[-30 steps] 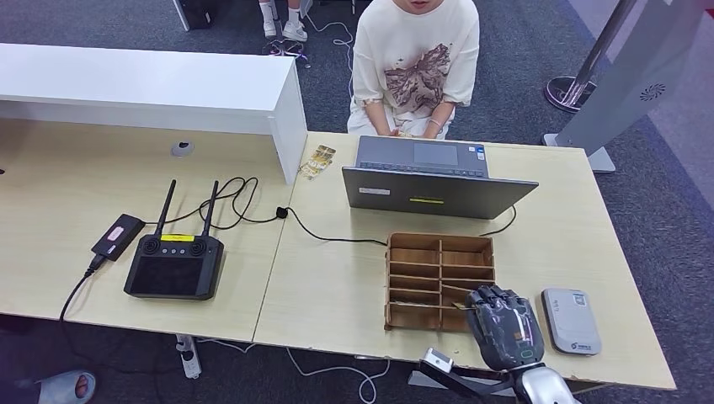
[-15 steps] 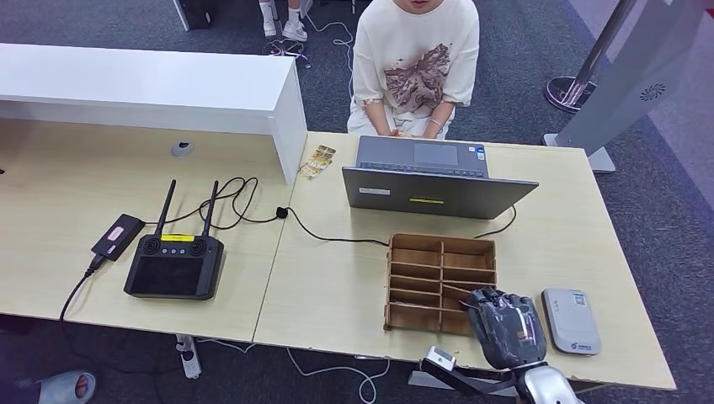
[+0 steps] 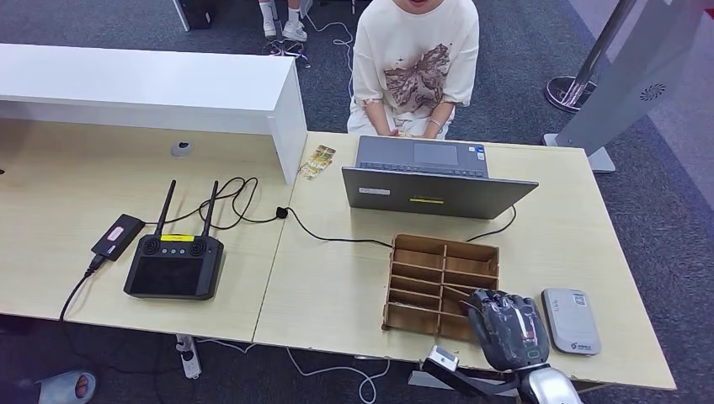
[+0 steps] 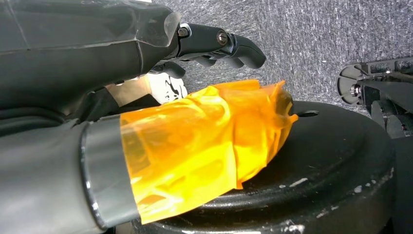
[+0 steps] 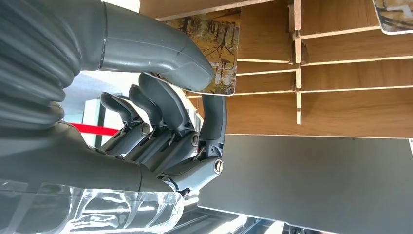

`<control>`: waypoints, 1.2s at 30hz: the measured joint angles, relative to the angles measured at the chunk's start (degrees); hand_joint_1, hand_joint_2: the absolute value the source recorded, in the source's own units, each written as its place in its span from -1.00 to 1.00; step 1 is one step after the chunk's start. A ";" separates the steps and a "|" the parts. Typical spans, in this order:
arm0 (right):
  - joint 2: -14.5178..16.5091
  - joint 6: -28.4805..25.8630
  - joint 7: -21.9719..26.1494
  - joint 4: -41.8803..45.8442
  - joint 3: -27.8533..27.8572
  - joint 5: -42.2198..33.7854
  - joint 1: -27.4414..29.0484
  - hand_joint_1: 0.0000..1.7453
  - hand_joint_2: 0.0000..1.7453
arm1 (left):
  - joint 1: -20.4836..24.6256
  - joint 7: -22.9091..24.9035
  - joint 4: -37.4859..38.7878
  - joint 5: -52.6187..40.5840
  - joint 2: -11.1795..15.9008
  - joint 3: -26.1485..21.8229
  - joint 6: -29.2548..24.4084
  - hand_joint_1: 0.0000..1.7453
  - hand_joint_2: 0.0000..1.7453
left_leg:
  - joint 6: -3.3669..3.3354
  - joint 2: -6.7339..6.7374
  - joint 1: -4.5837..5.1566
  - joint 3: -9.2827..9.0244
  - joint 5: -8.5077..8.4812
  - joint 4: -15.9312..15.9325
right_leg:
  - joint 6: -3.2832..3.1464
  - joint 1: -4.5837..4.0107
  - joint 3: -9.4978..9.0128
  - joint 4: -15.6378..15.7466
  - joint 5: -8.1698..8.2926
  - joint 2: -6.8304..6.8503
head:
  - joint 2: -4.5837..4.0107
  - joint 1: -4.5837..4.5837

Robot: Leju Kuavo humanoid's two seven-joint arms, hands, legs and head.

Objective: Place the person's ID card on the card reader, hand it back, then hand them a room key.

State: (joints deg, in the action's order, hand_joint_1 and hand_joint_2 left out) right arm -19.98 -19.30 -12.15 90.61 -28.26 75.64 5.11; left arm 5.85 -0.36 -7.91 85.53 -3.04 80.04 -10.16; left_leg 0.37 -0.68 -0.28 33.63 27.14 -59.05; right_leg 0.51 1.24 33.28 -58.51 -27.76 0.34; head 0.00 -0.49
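Room key being drawn from the wooden organizer (image 3: 440,282)

The right hand (image 3: 508,326), at the table's near edge beside the card reader (image 3: 571,320), pinched a room key (image 5: 216,48) in a near slot; judged next: lift it clear and reach toward the person (image 3: 415,63).

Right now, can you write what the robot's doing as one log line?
right robot hand: pinching room key at wooden organizer | card reader: bare | person: waiting
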 joint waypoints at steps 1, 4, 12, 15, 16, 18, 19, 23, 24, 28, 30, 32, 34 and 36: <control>-0.01 0.00 0.00 0.05 0.01 -0.01 0.04 0.95 1.00 | 0.00 -0.01 0.00 0.00 0.00 0.00 0.00 -1.00 -1.00 | 0.00 0.00 0.00 0.00 0.00 0.00 | 0.00 0.00 0.00 0.00 0.00 0.00 | 0.00 0.01; -0.05 0.03 0.45 0.27 0.09 -1.08 0.13 0.94 1.00 | -0.01 -0.08 0.00 0.00 0.00 0.00 0.00 -1.00 -1.00 | 0.00 0.00 0.00 0.00 0.00 0.00 | 0.00 0.00 0.00 0.00 0.00 0.00 | 0.00 0.01; -1.77 2.79 8.51 4.33 2.15 -18.03 1.53 0.96 1.00 | -0.04 -0.72 0.00 0.00 0.00 -0.03 0.00 -1.00 -1.00 | 0.00 -0.01 0.01 0.00 0.00 0.00 | 0.00 0.01 0.00 0.00 0.00 0.00 | 0.00 0.01; -3.76 5.61 14.13 7.73 3.75 -27.46 2.68 0.95 1.00 | -0.07 -1.06 0.00 0.00 0.00 -0.04 0.00 -1.00 -1.00 | 0.00 -0.01 0.02 0.01 0.00 0.00 | 0.00 0.01 0.00 0.01 0.00 0.01 | 0.00 0.01; -4.45 6.57 15.88 8.84 4.39 -30.02 3.04 0.95 1.00 | -0.08 -1.19 0.00 0.00 0.00 -0.04 0.00 -1.00 -1.00 | 0.00 0.00 0.02 0.01 0.00 0.00 | 0.00 0.01 0.00 0.01 0.00 0.00 | 0.00 0.01; -5.69 8.73 19.50 11.07 5.83 -34.87 3.73 0.97 1.00 | -0.09 -1.49 0.00 0.00 0.00 -0.04 0.00 -1.00 -1.00 | 0.00 0.00 0.01 0.01 0.01 0.00 | 0.00 0.01 0.00 0.02 0.00 0.00 | 0.00 0.01; -6.20 9.95 21.35 12.09 6.60 -37.10 4.00 0.98 1.00 | -0.09 -1.62 0.00 0.00 0.00 -0.04 0.00 -1.00 -1.00 | 0.00 0.00 0.01 0.01 0.01 0.00 | 0.00 0.01 0.00 0.02 0.00 0.00 | 0.00 0.01; -7.37 14.52 27.13 15.13 9.69 -43.56 4.53 0.98 1.00 | -0.10 -1.98 0.00 0.00 0.00 -0.05 -0.01 -1.00 -1.00 | 0.00 0.00 0.01 0.00 0.00 0.00 | 0.00 0.00 0.00 0.01 0.00 0.00 | 0.00 0.01; -7.48 15.25 27.86 15.61 10.31 -44.32 4.57 0.98 1.00 | -0.10 -2.02 0.00 0.00 0.00 -0.06 -0.02 -1.00 -1.00 | 0.00 0.00 0.00 0.00 0.00 0.00 | 0.00 0.00 0.00 0.01 0.00 0.00 | 0.00 0.01; -7.64 16.56 29.04 16.86 11.87 -45.51 4.67 0.98 1.00 | -0.09 -2.07 0.00 0.00 0.00 -0.07 -0.04 -1.00 -1.00 | 0.00 0.00 0.00 -0.01 0.00 0.00 | 0.00 0.00 -0.01 0.00 0.00 0.00 | 0.00 0.01; -7.67 16.64 29.12 17.20 12.35 -45.59 4.72 0.98 1.00 | -0.10 -2.09 0.00 0.00 0.00 -0.07 -0.04 -1.00 -1.00 | 0.00 0.00 0.00 -0.01 0.00 0.00 | 0.00 0.00 -0.01 0.00 0.00 0.00 | 0.00 0.00; -7.71 16.66 29.14 17.42 12.66 -45.62 4.76 0.98 1.00 | -0.09 -2.11 0.00 0.00 0.00 -0.07 -0.05 -1.00 -1.00 | 0.00 0.00 0.00 -0.01 0.00 0.00 | 0.00 0.00 0.00 0.00 0.00 0.00 | 0.00 0.00; -7.77 16.69 29.17 17.58 12.78 -45.67 4.79 0.98 1.00 | -0.09 -2.13 0.00 0.00 0.00 -0.07 -0.08 -1.00 -1.00 | 0.00 0.00 0.00 0.00 0.00 0.00 | 0.00 0.00 0.00 0.00 0.00 0.00 | 0.00 0.00; -7.80 16.92 29.54 17.70 12.85 -46.09 4.83 0.98 1.00 | -0.09 -2.18 0.00 0.00 0.00 -0.07 -0.11 -1.00 -1.00 | 0.00 0.00 0.00 0.00 0.00 0.00 | 0.00 0.00 0.00 0.00 0.00 0.00 | 0.00 0.00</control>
State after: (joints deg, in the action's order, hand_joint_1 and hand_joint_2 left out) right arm -27.78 -2.38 17.39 108.31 -15.40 29.55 9.94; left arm 5.76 -2.54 -7.91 85.53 -3.04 79.97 -10.27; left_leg 0.37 -0.68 -0.28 33.62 27.15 -59.05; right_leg 0.51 1.24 33.28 -58.50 -27.76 0.34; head 0.00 -0.49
